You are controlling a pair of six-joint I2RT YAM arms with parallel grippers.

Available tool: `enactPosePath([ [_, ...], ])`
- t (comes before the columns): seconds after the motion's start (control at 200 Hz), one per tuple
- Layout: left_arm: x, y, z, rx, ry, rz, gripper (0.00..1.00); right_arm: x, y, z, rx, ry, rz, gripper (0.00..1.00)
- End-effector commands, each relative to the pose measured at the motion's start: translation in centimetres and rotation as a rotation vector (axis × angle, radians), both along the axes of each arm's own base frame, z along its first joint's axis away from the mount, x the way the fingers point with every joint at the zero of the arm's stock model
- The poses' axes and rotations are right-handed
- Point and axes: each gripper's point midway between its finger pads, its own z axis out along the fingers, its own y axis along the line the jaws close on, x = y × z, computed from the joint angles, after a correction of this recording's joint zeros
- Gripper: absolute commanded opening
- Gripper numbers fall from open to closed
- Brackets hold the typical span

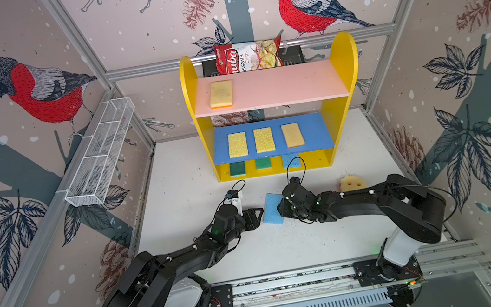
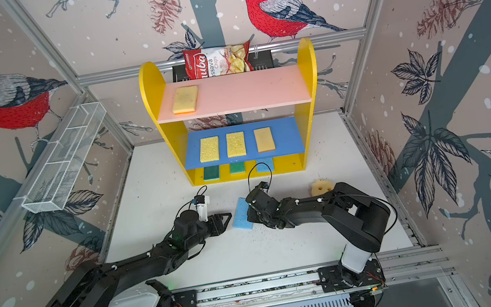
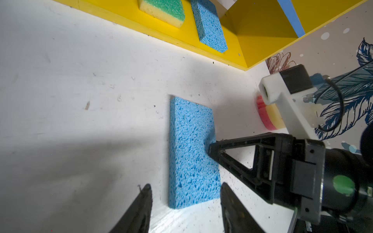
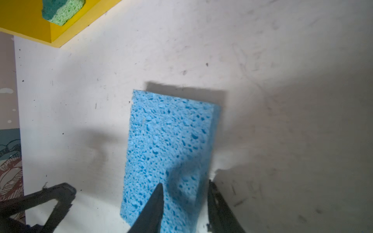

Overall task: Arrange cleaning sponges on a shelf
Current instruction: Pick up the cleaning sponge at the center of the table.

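Nearest: left gripper [image 3: 185, 185], jaws apart above the table, short of the blue sponge's left side; both fingers are clear of it, and nothing is gripped. Right gripper [image 4: 185, 182], at the same sponge's long edge from the opposite side: jaws part-way apart, one finger over the top face, one just beside the edge; whether it pinches the foam cannot be told. Blue sponge: flat, open-pored rectangle on the white table [image 1: 181, 221], between both grippers, in front of the shelf [image 1: 342, 78]. Judged light, soft, springy, rough enough not to slip, not fragile. Best taken across the narrow width near mid-length with a mild squeeze, since a hard one would likely crush it thin. Smiley sponge [image 1: 354, 182]: on the table beside the right arm, unshelved. Shelf base [image 1: 315, 160]: two green sponges [image 1: 235, 169] and a second blue one [image 1: 290, 160]. Blue board [image 1: 315, 136]: two yellow sponges [image 1: 237, 144] and a tan sponge [image 1: 293, 135], in a row. Pink board [image 1: 287, 87]: one pale sponge [image 1: 221, 94] at one end, the rest bare. Behind: chips bag [image 1: 249, 57]. On the side wall: wire basket [image 1: 100, 154].
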Motion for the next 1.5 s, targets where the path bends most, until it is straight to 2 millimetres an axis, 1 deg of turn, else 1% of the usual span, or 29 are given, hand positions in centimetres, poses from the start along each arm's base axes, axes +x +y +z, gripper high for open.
enactPosePath([
  [0.0,0.5,-1.2,1.3,-0.062,-0.037,-0.021,0.54,-0.3,1.3,-0.2,0.038,0.034,0.025,0.28],
  [0.07,0.4,-1.3,1.0,-0.063,-0.028,-0.025,0.54,-0.1,1.9,-0.2,0.042,0.036,0.035,0.19],
  [0.115,0.5,-1.4,1.0,-0.063,-0.027,-0.024,0.58,0.0,2.3,0.0,0.048,0.028,0.046,0.11],
  [0.15,0.5,-1.4,1.1,-0.061,-0.031,-0.024,0.62,0.3,2.6,0.5,0.056,0.015,0.057,0.07],
  [0.23,0.8,-1.3,1.7,-0.044,-0.046,-0.023,0.69,0.9,3.0,2.0,0.052,-0.032,0.076,0.01],
  [0.28,1.0,-1.2,2.3,-0.027,-0.063,-0.021,0.72,1.4,2.9,3.1,0.045,-0.070,0.087,0.01],
  [0.4,1.7,-0.6,5.0,0.011,-0.128,0.007,0.80,2.6,2.6,6.4,0.060,-0.155,0.113,0.01],
  [0.475,2.2,-0.1,6.8,0.038,-0.170,0.021,0.82,3.1,2.6,9.0,0.106,-0.214,0.142,0.01],
  [0.55,2.5,0.4,8.3,0.070,-0.210,0.032,0.84,3.3,2.6,11.1,0.148,-0.258,0.175,0.01],
  [0.63,2.9,1.0,9.7,0.090,-0.242,0.041,0.85,3.4,2.5,13.0,0.181,-0.292,0.208,0.01],
  [0.705,3.0,1.5,10.8,0.084,-0.258,0.047,0.86,2.9,2.8,14.7,0.211,-0.332,0.247,0.01],
  [0.801,3.0,1.7,12.2,0.023,-0.253,0.035,0.86,2.0,3.0,17.0,0.264,-0.381,0.296,0.01],
  [0.846,2.9,1.6,13.3,-0.030,-0.266,0.021,0.85,1.7,2.9,17.9,0.286,-0.403,0.309,0.01],
  [0.936,2.4,1.2,15.7,-0.111,-0.316,-0.005,0.82,1.1,2.7,19.5,0.320,-0.441,0.324,0.01],
  [1.006,2.1,1.3,17.0,-0.144,-0.348,-0.010,0.80,0.8,2.6,20.4,0.347,-0.466,0.333,0.01],
  [1.136,1.4,1.1,18.9,-0.199,-0.391,-0.031,0.77,0.7,3.0,21.1,0.372,-0.477,0.338,0.00],
  [1.221,0.9,0.6,19.3,-0.241,-0.389,-0.061,0.76,0.6,3.7,21.6,0.392,-0.487,0.354,0.01],
  [1.311,0.7,0.3,18.7,-0.254,-0.363,-0.079,0.75,0.0,4.7,22.5,0.430,-0.507,0.391,0.00],
  [1.341,0.7,0.2,18.3,-0.250,-0.353,-0.081,0.73,-0.2,5.1,22.8,0.444,-0.513,0.409,0.00],
  [1.376,0.6,0.1,18.3,-0.253,-0.351,-0.086,0.68,-0.5,5.6,23.1,0.455,-0.519,0.430,0.01],
  [1.401,0.6,0.1,18.2,-0.255,-0.349,-0.088,0.58,-0.7,5.9,23.3,0.459,-0.524,0.443,0.00],
  [1.436,0.5,0.1,18.2,-0.260,-0.352,-0.091,0.36,-0.9,6.2,23.4,0.459,-0.527,0.455,0.00],
  [1.451,0.5,0.1,18.3,-0.263,-0.353,-0.092,0.28,-1.0,6.3,23.3,0.457,-0.527,0.457,0.00],
  [1.471,0.4,0.1,18.3,-0.264,-0.355,-0.092,0.21,-1.0,6.4,23.3,0.455,-0.526,0.460,0.00],
  [1.491,0.4,0.2,18.4,-0.266,-0.359,-0.089,0.17,-1.0,6.4,23.2,0.454,-0.523,0.462,0.00],
])
